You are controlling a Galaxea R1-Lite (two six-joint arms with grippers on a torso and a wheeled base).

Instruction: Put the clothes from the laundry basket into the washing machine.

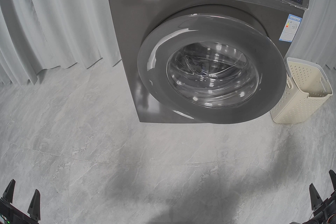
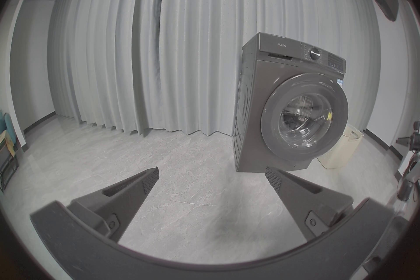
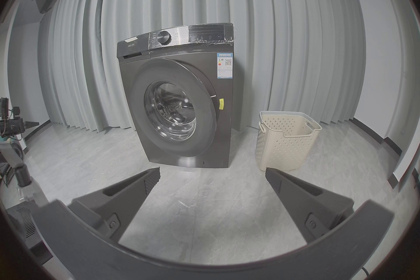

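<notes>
One washing machine, one laundry basket; left pincer, right pincer agape.

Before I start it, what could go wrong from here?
The washer door covers the opening, so nothing can go in until it is opened. The basket stands close beside the washer; a careless reach could tip it. No clothes show above its rim, so a grab may come up empty.

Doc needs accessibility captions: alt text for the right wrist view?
A grey front-loading washer stands on a pale floor before a white curtain, with a cream perforated basket beside it, not touching. The open right gripper frames the foreground, holding nothing.
</notes>
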